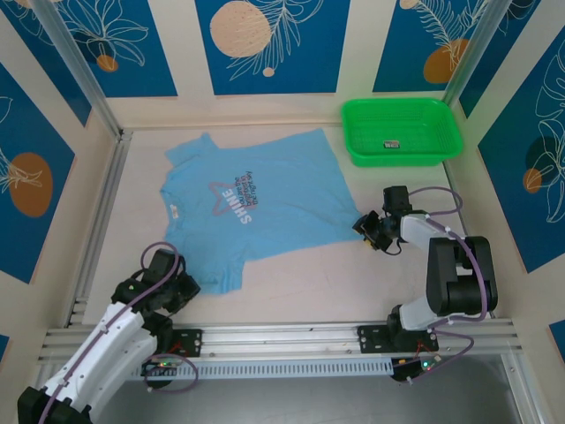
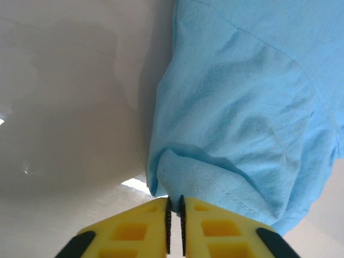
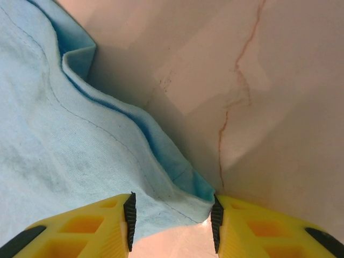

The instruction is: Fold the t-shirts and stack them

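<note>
**Blue Shirt on the Desk, Two Claws at Its Edges**

The desk (image 1: 291, 283) is pale and smooth; the light blue t-shirt (image 1: 265, 199) lies spread out flat in the middle of it, words facing up, neck toward the left and bottom edge toward the right. The green basket (image 1: 402, 102) sits in the far right corner of the desk, just beside the shirt's far right corner; a small dark thing (image 1: 391, 144) lies inside it, too small to tell what it is.

The left arm (image 1: 97, 344) reaches to the near sleeve of the shirt; the right arm (image 1: 455, 274) bends round to the near right corner of the shirt.

The left claw (image 2: 174, 200) is squeezed almost all the way together, with only a thin dark slit between its yellow fingers (image 2: 209, 231); the stitched edge of the sleeve bunches up right at the tips and looks pinched there.

The right claw (image 3: 172, 207) is open about halfway; the corner of the shirt lies between its two fingers and touches the right one, but the claw is not squeezing it.
</note>
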You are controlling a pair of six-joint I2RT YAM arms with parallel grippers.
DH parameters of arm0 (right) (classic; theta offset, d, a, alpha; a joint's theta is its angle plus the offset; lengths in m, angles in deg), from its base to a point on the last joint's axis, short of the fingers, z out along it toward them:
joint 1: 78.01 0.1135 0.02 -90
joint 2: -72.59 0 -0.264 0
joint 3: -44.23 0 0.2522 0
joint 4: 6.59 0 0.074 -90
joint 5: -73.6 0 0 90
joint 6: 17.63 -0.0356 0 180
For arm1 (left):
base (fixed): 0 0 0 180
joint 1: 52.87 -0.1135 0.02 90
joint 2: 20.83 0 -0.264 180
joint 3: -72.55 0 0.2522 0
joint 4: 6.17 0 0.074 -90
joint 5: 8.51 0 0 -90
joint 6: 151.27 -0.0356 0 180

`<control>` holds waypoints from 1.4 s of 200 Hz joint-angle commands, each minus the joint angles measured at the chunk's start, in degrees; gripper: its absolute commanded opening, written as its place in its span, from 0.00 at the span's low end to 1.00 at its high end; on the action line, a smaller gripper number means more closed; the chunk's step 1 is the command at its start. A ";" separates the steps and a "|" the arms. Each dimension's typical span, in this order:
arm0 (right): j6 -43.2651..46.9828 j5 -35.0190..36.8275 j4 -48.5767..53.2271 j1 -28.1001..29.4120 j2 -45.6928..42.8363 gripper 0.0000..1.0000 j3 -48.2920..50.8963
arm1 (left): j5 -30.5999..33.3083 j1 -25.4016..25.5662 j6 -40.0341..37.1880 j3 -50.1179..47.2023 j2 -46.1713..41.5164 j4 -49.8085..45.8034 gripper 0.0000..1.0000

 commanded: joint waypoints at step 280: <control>3.97 12.58 12.53 9.53 0.75 0.00 -14.84 | -5.45 0.19 -14.47 22.40 14.26 -0.02 0.00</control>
